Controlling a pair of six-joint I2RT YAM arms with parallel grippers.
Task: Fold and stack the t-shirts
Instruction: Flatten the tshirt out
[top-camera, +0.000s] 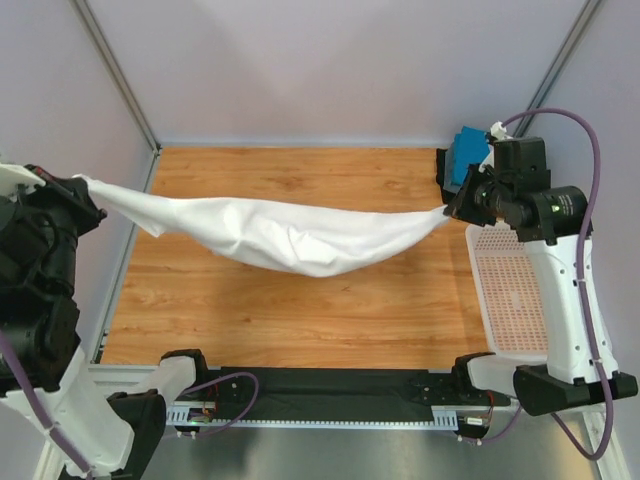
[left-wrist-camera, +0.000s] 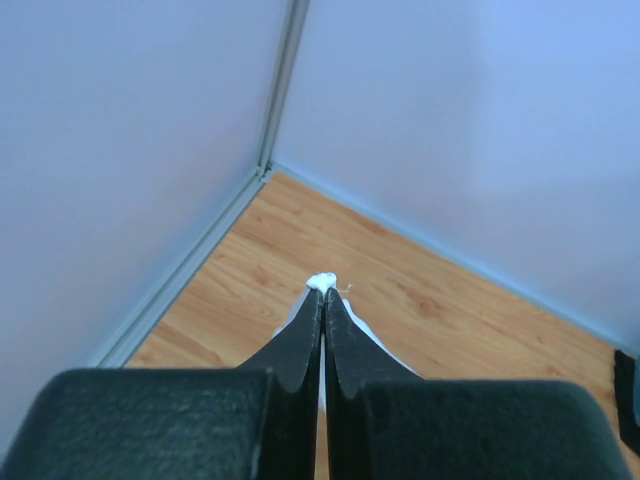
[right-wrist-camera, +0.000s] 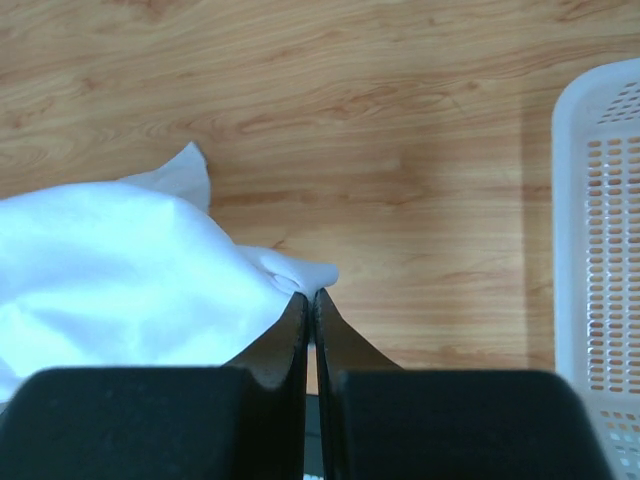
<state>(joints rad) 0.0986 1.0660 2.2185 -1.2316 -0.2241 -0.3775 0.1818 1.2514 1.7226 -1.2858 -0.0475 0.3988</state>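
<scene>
The large white cloth t-shirt (top-camera: 290, 240) hangs stretched above the wooden desk (top-camera: 300, 320), each end pinched in one arm's jaws; spreading seems underway, and the next move calls for laying it flat and taut.

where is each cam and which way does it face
top external: above, behind the bases, looking down on the table; left arm and right arm show, white t-shirt between them
left wrist: on left arm, facing the back corner; left gripper shows, shut
right wrist: on right arm, facing down at the wood; right gripper shows, shut
shared: basket in top and right wrist
</scene>
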